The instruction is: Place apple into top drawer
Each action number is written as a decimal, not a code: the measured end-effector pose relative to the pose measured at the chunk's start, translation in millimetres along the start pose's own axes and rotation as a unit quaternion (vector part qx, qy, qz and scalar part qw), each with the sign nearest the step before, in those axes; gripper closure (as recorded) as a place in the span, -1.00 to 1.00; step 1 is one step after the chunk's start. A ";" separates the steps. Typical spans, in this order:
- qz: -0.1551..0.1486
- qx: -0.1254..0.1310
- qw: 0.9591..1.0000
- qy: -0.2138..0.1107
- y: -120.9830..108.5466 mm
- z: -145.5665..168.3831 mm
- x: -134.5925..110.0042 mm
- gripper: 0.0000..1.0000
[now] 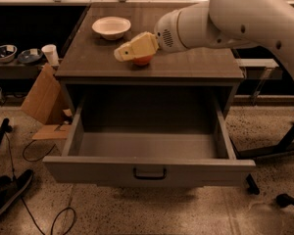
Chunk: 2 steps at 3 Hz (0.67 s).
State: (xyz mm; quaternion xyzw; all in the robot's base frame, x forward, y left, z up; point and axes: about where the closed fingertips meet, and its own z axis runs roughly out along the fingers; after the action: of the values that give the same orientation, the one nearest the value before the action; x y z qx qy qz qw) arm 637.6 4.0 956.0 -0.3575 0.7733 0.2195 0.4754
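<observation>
Right now the apple [144, 60] is sitting on the cabinet top [196, 65], peeking out directly beneath the gripper [130, 50], which is hanging low over it and covering most of it; whether it is clamping the fruit or not, I cannot tell. Below the gripper and nearer the camera, the top drawer [149, 168] is standing pulled wide out, while the white bowl [111, 27] is resting farther back on the top, near the gripper's tip.

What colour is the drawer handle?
The handle is dark, camera view; gripper over the apple.
</observation>
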 end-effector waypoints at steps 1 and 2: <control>-0.023 0.008 0.999 0.021 -22.4 23.3 3.0 -1.00; -0.050 0.008 0.997 0.052 -48.8 52.5 7.5 -1.00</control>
State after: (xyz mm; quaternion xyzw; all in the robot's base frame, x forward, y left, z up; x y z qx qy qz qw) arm 703.0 5.4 925.6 -0.4027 0.7798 0.1701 0.4481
